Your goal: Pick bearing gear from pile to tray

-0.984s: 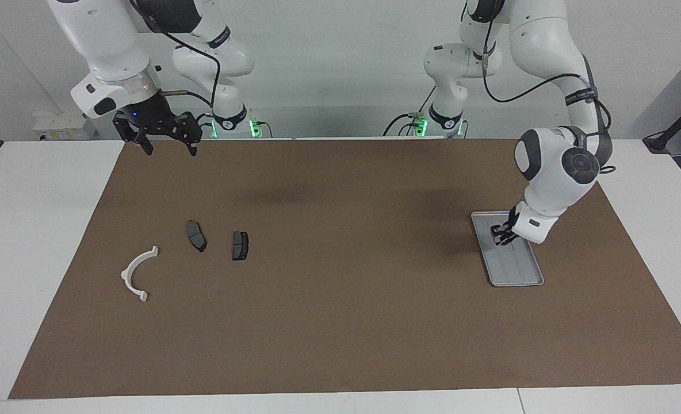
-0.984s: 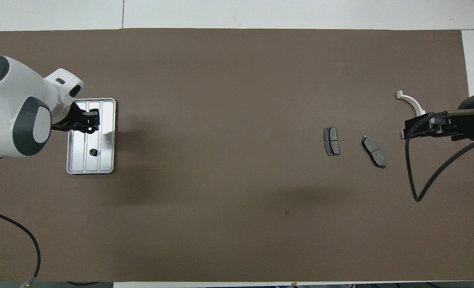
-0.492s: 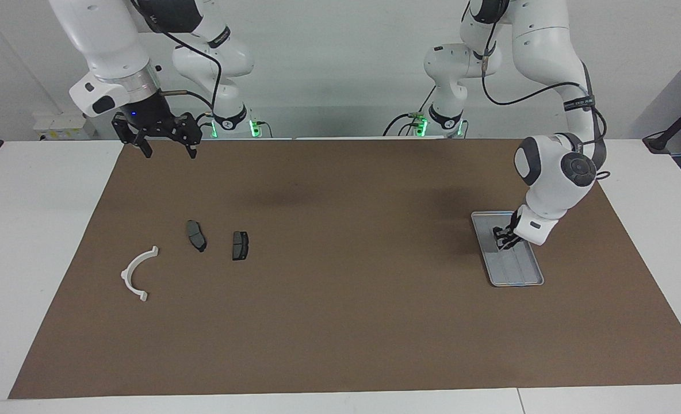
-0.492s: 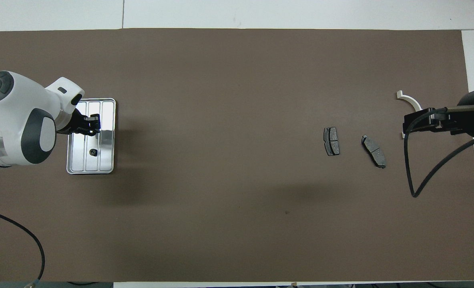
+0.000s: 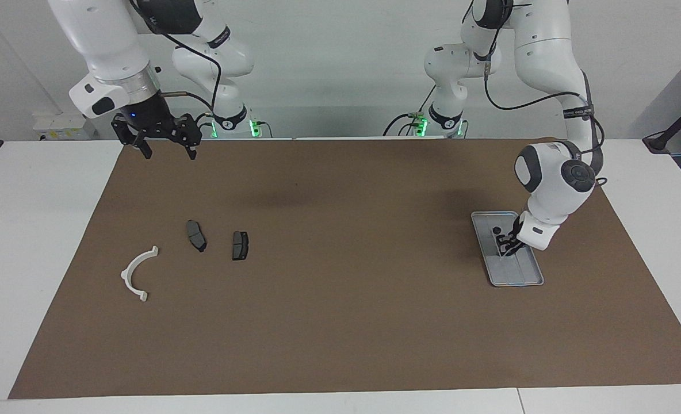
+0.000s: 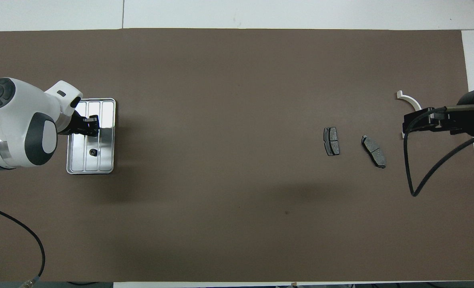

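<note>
A: Where is the gear (image 6: 93, 151) to be found?

B: It is seen lying loose in the tray (image 6: 107, 168), at the end nearer the robots, as a small black round piece. It shows in the facing view too (image 5: 496, 230), with nothing holding it.

A: And the left claw (image 6: 90, 124)?

B: It is held low over the middle of the tray, just beside the gear and apart from it. Whether its fingers are spread or pressed together, and whether anything is between them, cannot be told. Nor can it be told whether the placing is done, so the claw may be poised there either to let something go or only to be drawn clear.

A: Is the right claw (image 5: 164, 144) engaged?

B: No. It is held up in the air over the counter's (image 5: 340, 322) edge by its own base, fingers spread wide and empty. It is judged to be kept waiting there so that the pile stays unobstructed.

A: What remains of the pile?

B: A white bracket (image 5: 137, 273) and two dark pads (image 5: 196, 235) (image 5: 240, 245) are left on the brown mat (image 5: 340, 190), toward the right arm's end, well apart from the tray. No further gear can be made out among them.

A: What could go wrong?

B: The gear could be nudged if the left claw is swept sideways rather than lifted straight.
</note>
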Controlling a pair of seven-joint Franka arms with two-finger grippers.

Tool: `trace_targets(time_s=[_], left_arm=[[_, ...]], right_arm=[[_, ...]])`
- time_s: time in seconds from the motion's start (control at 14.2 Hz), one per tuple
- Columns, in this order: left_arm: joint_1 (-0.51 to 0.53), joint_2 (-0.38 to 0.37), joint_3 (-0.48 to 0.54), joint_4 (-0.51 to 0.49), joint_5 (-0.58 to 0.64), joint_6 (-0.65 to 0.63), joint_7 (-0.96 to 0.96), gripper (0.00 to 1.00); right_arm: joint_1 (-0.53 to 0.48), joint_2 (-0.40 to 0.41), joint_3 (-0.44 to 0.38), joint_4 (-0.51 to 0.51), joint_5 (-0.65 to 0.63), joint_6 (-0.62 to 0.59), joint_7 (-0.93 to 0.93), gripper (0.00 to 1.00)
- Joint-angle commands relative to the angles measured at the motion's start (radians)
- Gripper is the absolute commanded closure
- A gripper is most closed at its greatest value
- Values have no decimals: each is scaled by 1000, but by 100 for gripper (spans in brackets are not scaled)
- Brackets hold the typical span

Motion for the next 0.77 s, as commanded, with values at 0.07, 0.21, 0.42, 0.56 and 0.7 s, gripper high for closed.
trace_targets(time_s=[0.07, 0.21, 0.42, 0.56, 0.7], left_arm=[[9, -6, -8, -20, -7, 32, 11, 100], [13, -9, -8, -8, -7, 5, 11, 1], [29, -90, -6, 43, -7, -154, 14, 0], [29, -191, -5, 49, -7, -249, 8, 0], [29, -286, -5, 58, -7, -372, 11, 0]], right_arm=[[-12, 6, 10, -8, -1, 14, -12, 0], [-12, 6, 12, -8, -1, 15, -12, 0], [-9, 6, 12, -8, -1, 15, -12, 0], [-9, 6, 12, -8, -1, 15, -12, 0], [-9, 6, 10, -8, -1, 17, -10, 0]])
